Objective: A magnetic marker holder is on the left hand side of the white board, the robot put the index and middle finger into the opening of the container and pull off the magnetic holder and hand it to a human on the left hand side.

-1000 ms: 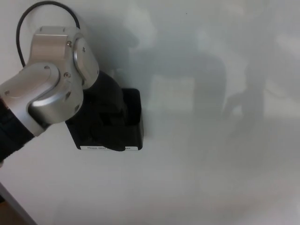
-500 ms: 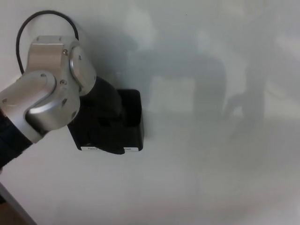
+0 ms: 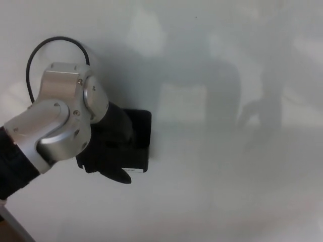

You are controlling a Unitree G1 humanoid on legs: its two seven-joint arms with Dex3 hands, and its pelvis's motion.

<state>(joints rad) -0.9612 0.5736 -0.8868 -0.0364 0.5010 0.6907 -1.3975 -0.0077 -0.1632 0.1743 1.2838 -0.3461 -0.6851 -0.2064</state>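
The black magnetic marker holder (image 3: 142, 136) sits on the left part of the whiteboard (image 3: 227, 191). Its white label strip peeks out at its lower edge. My left hand (image 3: 112, 151) lies over the holder's left half, and its black fingers reach into the opening and stay open. One fingertip sticks out below the holder's bottom edge. The silver wrist (image 3: 60, 121) hides the holder's left side. My right hand does not show.
A black cable (image 3: 50, 43) loops above the silver wrist. The board's lower left edge (image 3: 9, 218) runs diagonally at the picture's corner. Soft shadows fall across the middle and right of the board.
My left hand and wrist have moved down the board, and the holder has slid down with them. The label now sits lower and is partly covered.
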